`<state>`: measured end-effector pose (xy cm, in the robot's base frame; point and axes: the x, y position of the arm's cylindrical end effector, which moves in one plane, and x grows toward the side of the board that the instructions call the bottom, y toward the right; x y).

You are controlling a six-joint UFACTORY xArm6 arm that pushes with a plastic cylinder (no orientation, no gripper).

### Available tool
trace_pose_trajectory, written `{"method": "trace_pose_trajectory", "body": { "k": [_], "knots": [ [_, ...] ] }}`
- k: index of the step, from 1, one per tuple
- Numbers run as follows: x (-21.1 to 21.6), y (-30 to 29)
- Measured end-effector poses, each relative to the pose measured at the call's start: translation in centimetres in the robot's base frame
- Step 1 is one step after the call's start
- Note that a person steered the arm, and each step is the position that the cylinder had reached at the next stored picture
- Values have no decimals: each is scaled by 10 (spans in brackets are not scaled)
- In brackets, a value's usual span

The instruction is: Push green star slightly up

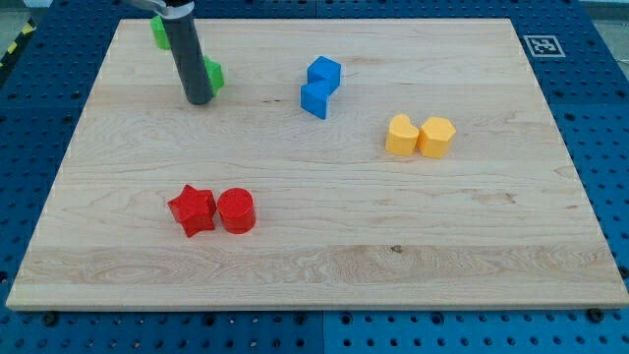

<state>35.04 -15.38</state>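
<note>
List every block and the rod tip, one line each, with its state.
my tip: down on the board, touching the green block at its right.
green block: partly hidden by the rod, shape unclear.
second green block: at the top edge, mostly hidden.
blue blocks: touching.
yellow blocks: side by side, touching.
red star: beside the red cylinder.

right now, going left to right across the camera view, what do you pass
green block at the top edge → red star → my tip, with a green block just behind it → red cylinder → blue blocks → yellow pair
</note>
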Motion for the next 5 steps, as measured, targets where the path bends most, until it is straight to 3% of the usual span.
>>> {"method": "trace_pose_trajectory", "body": {
  "k": [5],
  "knots": [
    [-78, 0]
  ]
}}
